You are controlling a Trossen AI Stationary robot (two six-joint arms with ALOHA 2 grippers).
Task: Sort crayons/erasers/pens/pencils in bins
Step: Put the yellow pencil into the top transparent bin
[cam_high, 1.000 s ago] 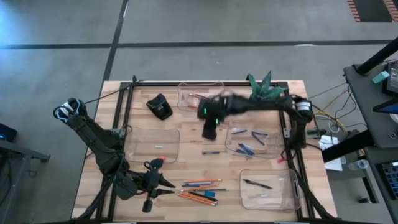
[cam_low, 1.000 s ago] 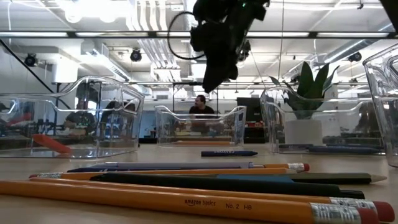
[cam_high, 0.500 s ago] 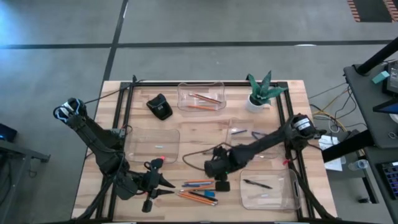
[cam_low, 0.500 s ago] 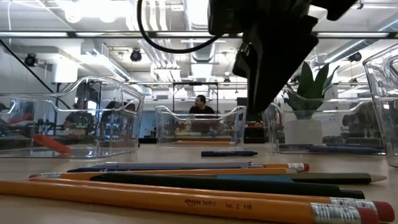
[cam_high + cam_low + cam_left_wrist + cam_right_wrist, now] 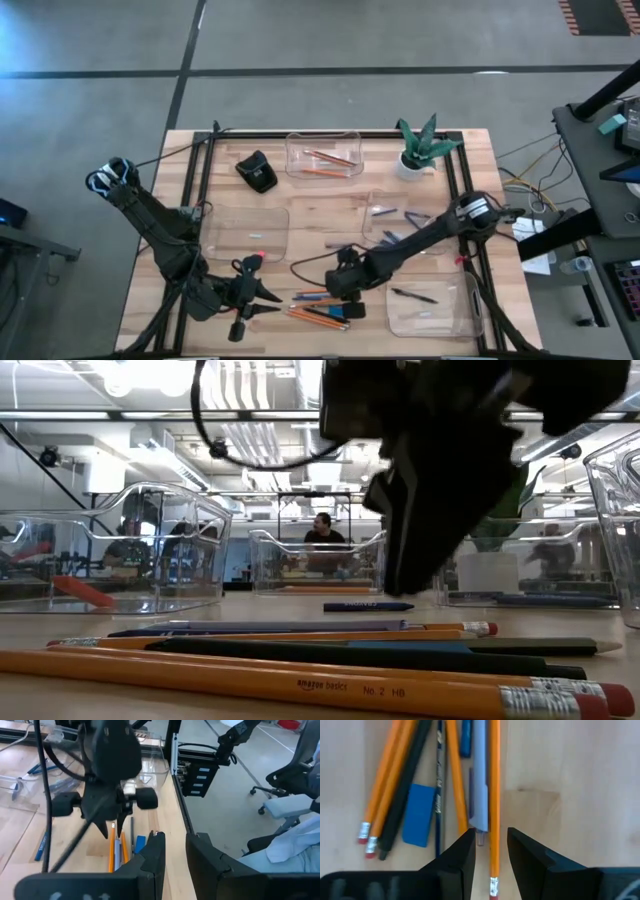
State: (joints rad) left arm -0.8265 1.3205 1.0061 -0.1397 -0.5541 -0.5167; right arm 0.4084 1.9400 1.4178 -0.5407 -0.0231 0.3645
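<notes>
A pile of orange pencils (image 5: 384,785), a black pen (image 5: 405,790), a grey-blue pen (image 5: 479,780) and a blue eraser (image 5: 420,815) lies near the table's front edge (image 5: 320,308). My right gripper (image 5: 490,845) is open and low over the pile (image 5: 347,303), pointing down. Its fingers stand on either side of one orange pencil (image 5: 494,795) without touching it. A blue crayon (image 5: 340,244) lies alone on the table. My left gripper (image 5: 262,297) waits open just left of the pile.
Four clear bins: the far one (image 5: 322,155) holds pencils, the left one (image 5: 245,232) an eraser, the right one (image 5: 405,225) blue sticks, the near right one (image 5: 430,303) a black pen. A black object (image 5: 258,172) and a potted plant (image 5: 420,145) stand at the back.
My right gripper has swung from the far middle of the table, by the far bin, toward the near edge and gone down over the pile of pencils and pens. Nothing on the table has moved.
</notes>
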